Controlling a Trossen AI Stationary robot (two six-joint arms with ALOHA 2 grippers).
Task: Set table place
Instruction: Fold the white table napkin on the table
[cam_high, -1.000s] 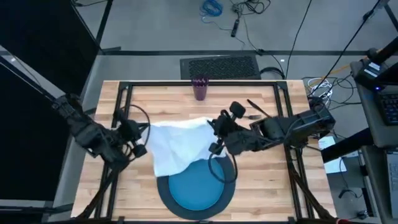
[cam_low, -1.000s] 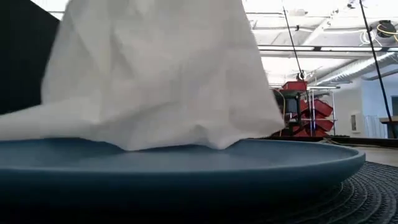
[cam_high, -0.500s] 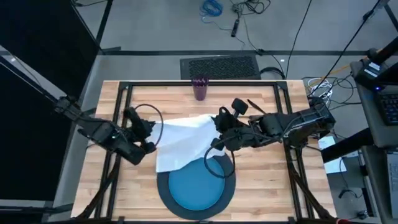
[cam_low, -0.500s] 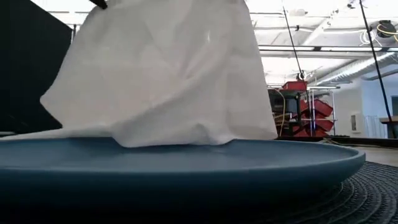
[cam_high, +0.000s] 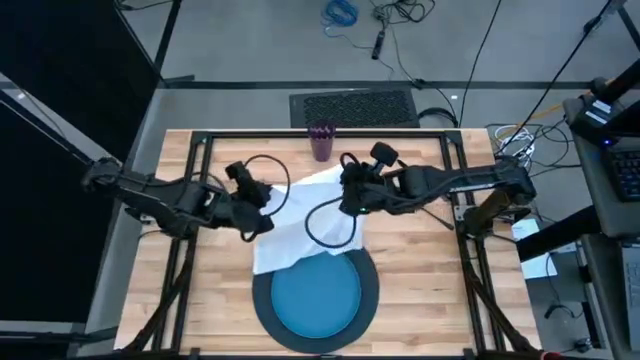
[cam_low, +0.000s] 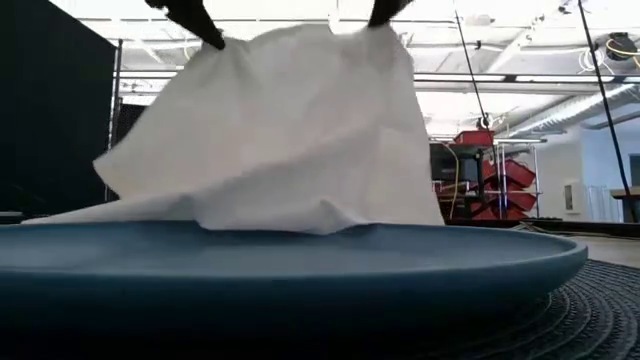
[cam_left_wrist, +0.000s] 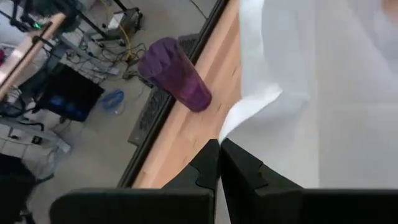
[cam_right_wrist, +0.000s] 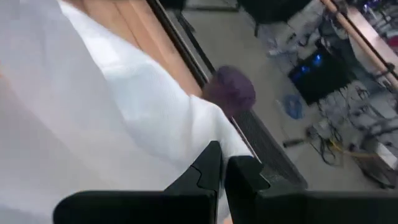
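i have the napkin (cam_high: 300, 222) lifted by two corners, left gripper (cam_high: 262, 203) and right gripper (cam_high: 347, 184) each pinched tight on it, its lower edge trailing onto the plate (cam_high: 318, 301). the cup (cam_high: 321, 141) waits at the far edge; folding and cutlery remain, i judge.

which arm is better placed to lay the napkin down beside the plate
Likely the left. Both end effectors are shut on the napkin, left end effector on its left edge, right end effector on the right. Open table lies left of the plate, nearer the left arm.
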